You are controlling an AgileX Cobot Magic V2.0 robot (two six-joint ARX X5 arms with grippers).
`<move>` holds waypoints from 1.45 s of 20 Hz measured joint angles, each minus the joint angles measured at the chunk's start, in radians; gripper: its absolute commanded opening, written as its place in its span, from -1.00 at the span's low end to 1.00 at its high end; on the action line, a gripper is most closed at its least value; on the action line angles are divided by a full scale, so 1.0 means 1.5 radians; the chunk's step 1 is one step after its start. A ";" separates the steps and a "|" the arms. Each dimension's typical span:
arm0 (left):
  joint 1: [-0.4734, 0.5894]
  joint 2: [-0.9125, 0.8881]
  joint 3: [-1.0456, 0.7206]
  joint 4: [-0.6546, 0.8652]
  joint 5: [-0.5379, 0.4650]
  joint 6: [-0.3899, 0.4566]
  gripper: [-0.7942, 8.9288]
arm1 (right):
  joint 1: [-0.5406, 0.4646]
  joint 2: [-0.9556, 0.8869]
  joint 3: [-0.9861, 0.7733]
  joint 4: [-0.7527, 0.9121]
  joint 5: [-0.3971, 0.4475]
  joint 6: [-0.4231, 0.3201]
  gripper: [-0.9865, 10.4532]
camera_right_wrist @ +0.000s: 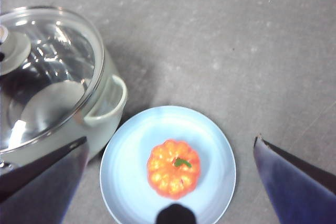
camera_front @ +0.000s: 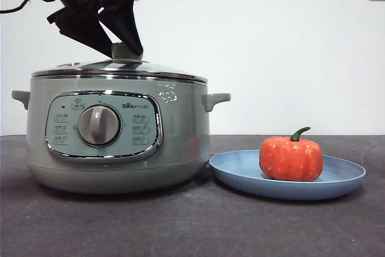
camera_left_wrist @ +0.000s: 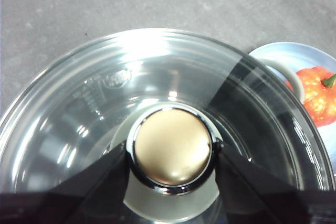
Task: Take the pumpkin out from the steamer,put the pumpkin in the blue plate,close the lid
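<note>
- Dark grey speckled table [camera_front: 180,227] against a plain white wall [camera_front: 271,46]; on it one cooker, one lid, one plate, one pumpkin.
- One large round sage-green electric steamer [camera_front: 117,139] with a chrome-rimmed panel, grey dial and two side handles stands upright toward one side of the table in the front view.
- One round glass lid with steel rim [camera_front: 120,70] sits flat on the steamer, its pale green knob [camera_left_wrist: 171,148] pointing straight up.
- One wide shallow matte light-blue plate [camera_front: 240,170] lies flat just beside the steamer's base; whether they touch, cannot tell.
- One small squat orange-red toy pumpkin [camera_front: 291,158] sits upright in the plate, roughly central in the right wrist view; its axis is vertical, and the curved green stem [camera_front: 299,133] rises and bends away from the steamer.
- Left gripper [camera_left_wrist: 171,153] comes down steeply from the upper corner of the front view, directly above the lid; its fingers [camera_left_wrist: 100,182] straddle the knob, one on each side, about touching its chrome collar. They are clamping it.
- Right gripper [camera_right_wrist: 168,179] hangs high above the plate and looks down on it; fingers [camera_right_wrist: 294,182] spread wide apart, holding nothing, showing only as dark tips at the front view's top corner.
</note>
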 measured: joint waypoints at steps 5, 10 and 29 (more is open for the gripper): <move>0.000 0.002 0.005 -0.012 0.000 0.000 -0.37 | 0.000 0.000 0.000 -0.014 0.000 0.000 0.27; 0.000 0.002 0.006 -0.014 0.001 0.000 0.05 | 0.000 0.000 0.000 -0.021 0.000 0.000 0.27; -0.003 -0.310 -0.073 -0.090 -0.003 -0.017 -0.85 | 0.001 -0.104 -0.080 0.055 -0.001 0.001 -0.85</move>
